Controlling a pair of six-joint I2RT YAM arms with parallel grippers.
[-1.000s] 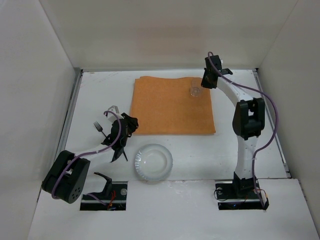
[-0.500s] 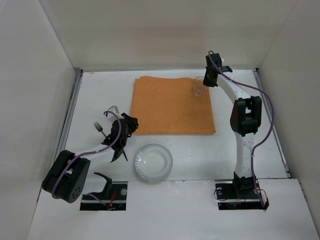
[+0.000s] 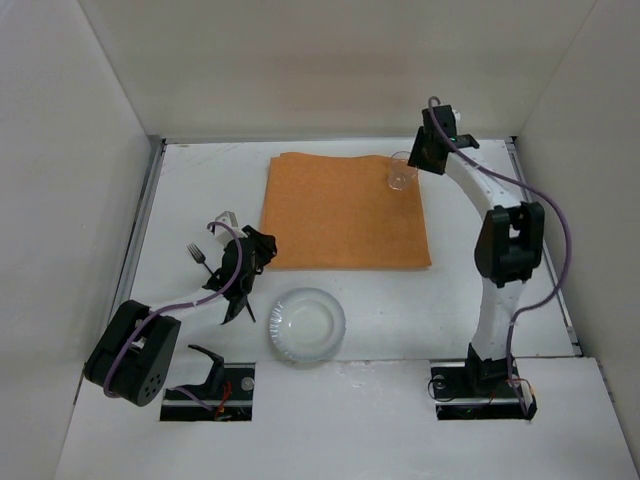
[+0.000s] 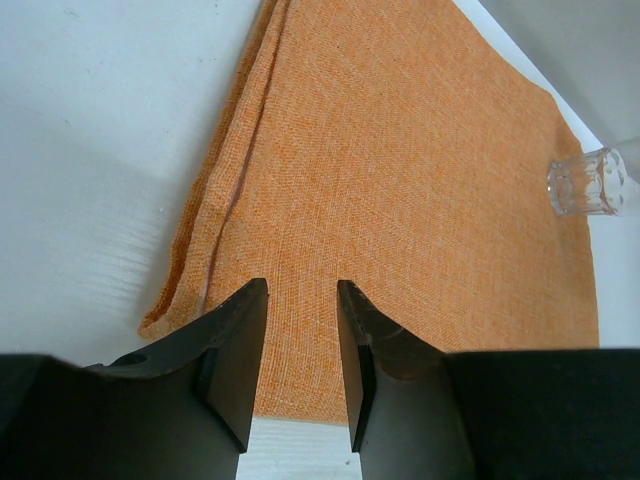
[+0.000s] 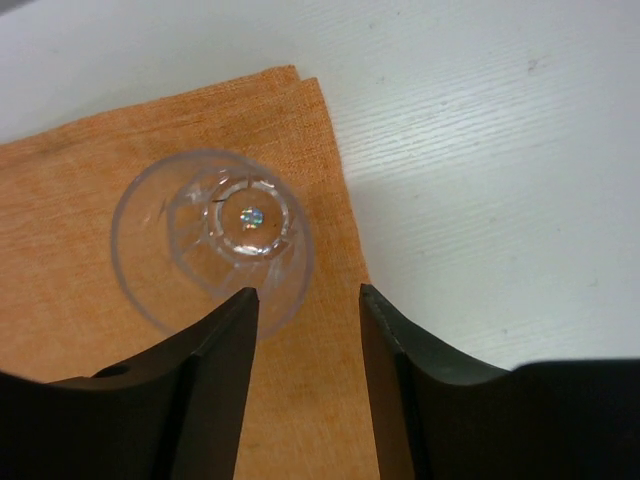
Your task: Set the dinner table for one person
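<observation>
right pincer [image 5: 307,300] is hanging spread, holding nothing | clear round glass cup [image 5: 210,240] is standing on orange cloth mat [image 5: 80,250], far right corner, on big flat white surface [image 3: 380,300] | best way is going straight up, not bumping cup | left pincer [image 4: 300,290] is hanging spread too

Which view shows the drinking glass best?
Right wrist: the glass is close, seen from above, upright on a corner of the orange mat. Top external shows it small; left wrist catches it side-on at the frame edge.
</observation>
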